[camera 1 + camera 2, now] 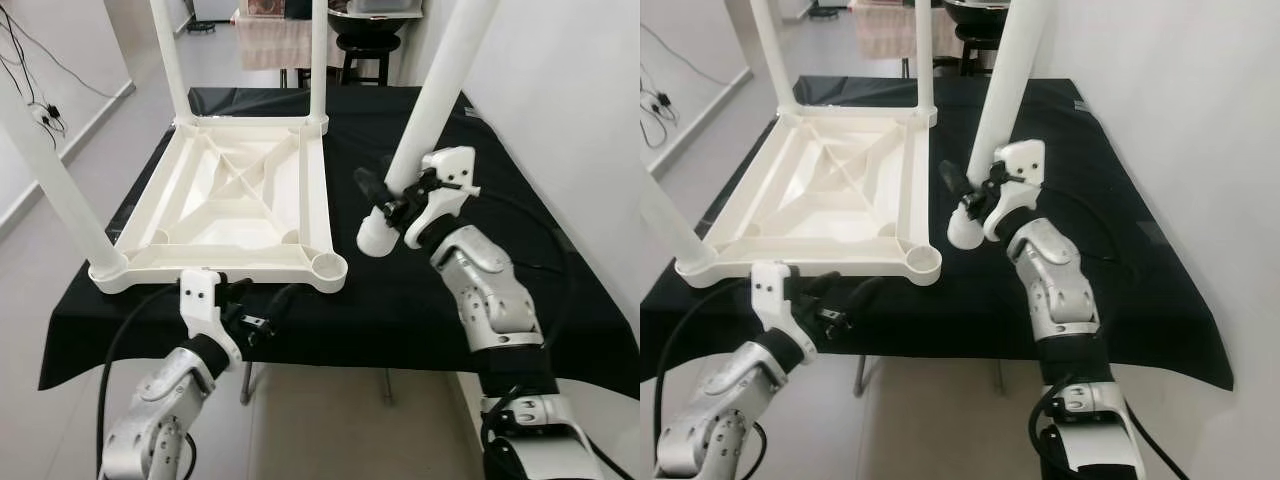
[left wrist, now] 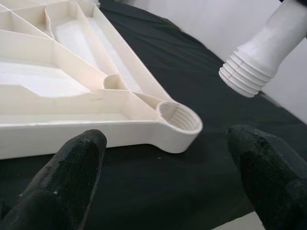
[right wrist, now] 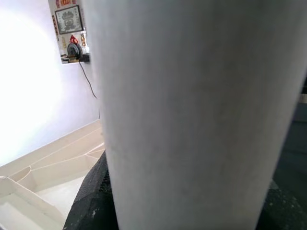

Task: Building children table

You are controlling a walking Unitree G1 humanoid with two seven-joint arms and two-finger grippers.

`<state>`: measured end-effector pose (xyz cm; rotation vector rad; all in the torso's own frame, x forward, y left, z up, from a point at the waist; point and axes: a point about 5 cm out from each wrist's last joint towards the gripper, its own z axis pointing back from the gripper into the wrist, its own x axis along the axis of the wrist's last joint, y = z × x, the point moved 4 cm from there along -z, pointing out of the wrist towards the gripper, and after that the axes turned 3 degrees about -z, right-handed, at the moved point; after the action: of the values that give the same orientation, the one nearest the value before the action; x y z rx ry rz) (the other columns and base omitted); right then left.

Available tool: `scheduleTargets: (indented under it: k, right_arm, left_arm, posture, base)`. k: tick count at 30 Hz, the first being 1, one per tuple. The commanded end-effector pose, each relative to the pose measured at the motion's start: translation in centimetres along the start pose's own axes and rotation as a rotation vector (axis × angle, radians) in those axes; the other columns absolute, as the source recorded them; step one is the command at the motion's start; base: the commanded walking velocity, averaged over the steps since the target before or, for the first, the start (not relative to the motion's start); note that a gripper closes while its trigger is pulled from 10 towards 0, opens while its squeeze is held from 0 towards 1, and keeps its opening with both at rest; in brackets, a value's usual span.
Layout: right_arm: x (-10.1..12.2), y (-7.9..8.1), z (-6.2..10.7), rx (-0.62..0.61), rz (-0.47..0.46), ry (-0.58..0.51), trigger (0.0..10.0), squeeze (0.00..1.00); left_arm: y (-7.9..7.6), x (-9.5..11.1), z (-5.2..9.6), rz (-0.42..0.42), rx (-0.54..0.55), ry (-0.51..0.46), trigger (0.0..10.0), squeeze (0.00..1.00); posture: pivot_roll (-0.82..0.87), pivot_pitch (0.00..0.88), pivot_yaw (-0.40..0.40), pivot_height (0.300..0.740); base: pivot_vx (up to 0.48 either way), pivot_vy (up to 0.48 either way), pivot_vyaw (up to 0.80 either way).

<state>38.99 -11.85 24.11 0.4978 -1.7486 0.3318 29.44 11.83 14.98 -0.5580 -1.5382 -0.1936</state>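
Observation:
A white plastic tabletop (image 1: 235, 195) lies upside down on a black-covered table (image 1: 420, 300). Three legs stand screwed into its corners; the near-right corner socket (image 1: 328, 267) is empty, seen close in the left wrist view as a threaded ring (image 2: 180, 117). My right gripper (image 1: 385, 200) is shut on the fourth white leg (image 1: 430, 90), holding it tilted with its threaded end (image 1: 373, 236) just right of that socket and above the cloth. My left gripper (image 1: 262, 305) hangs open at the table's front edge, just below the tabletop rim.
A dark stool (image 1: 368, 45) and a cloth-draped stand (image 1: 275, 40) stand behind the table. A white wall (image 1: 560, 90) runs close along the right side. Cables (image 1: 35, 100) lie by the left wall. Bare black cloth lies to the right of the tabletop.

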Motion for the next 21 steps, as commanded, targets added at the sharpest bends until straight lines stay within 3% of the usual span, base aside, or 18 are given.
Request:
scheduleTargets:
  k: [1,9,21]
  right_arm:
    - [0.3,0.4,0.0,0.013,0.003,-0.011,10.0,0.00]
    - [0.3,0.5,-0.1,0.018,0.000,-0.014,10.0,0.00]
    - [0.5,1.2,0.2,0.072,-0.011,-0.022,10.0,0.00]
  left_arm:
    - [0.2,-0.3,0.3,-0.024,0.001,0.009,10.0,0.00]
    - [-0.1,0.0,0.3,-0.012,-0.020,-0.006,10.0,0.00]
    - [0.0,-0.8,0.6,-0.041,0.003,0.023,10.0,0.00]
  posture:
    - [-0.01,0.094,-0.024,0.740]
    - [-0.01,0.088,-0.023,0.740]
    - [0.00,0.093,-0.024,0.740]
  base:
    - [0.000,0.458,0.00]
    - [0.292,0.337,0.00]
    - [0.000,0.000,0.00]
